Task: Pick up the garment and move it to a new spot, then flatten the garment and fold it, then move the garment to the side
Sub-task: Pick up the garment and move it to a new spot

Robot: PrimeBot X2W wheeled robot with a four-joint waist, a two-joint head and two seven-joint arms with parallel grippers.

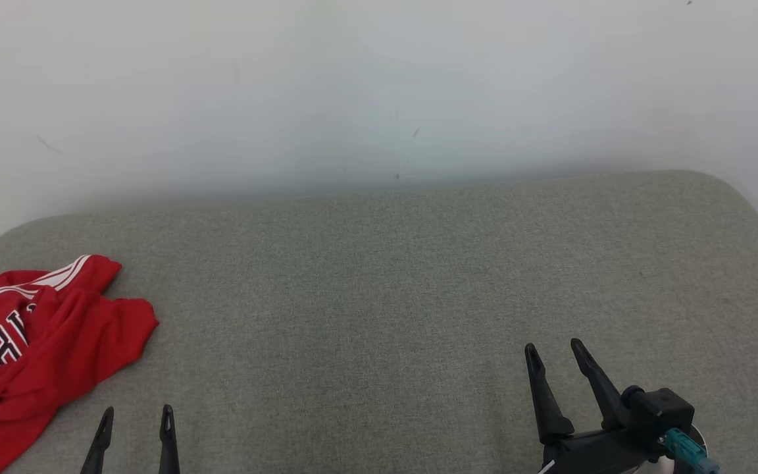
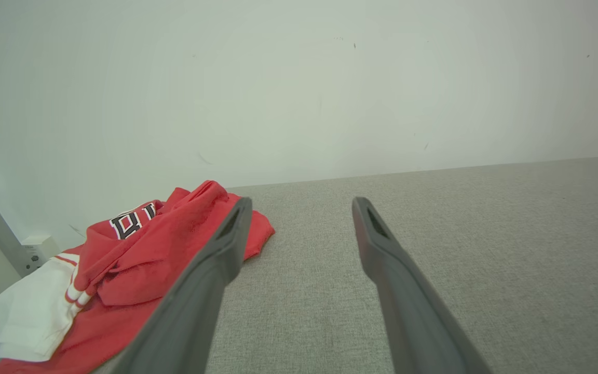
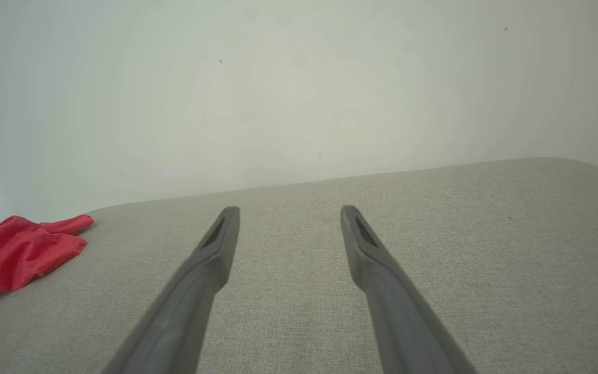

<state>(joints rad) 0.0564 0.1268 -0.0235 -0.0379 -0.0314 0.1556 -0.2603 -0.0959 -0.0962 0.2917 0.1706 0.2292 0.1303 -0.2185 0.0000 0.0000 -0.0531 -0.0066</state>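
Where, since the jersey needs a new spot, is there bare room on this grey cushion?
The grey cushion is bare from the garment across to the rounded right end, back to the wall. The widest patch lies between the open left hand and open right hand. Only the left end, under the crumpled garment, is crowded.

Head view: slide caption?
Crumpled red jersey at left edge of grey fabric surface; left gripper and right gripper open, empty.

The left gripper point(image 1: 137, 421) is at the near left, its two dark fingers apart and pointing to the far side. The right gripper point(image 1: 553, 349) is at the near right, fingers also spread and leaning a little left. Both seem to hold nothing.
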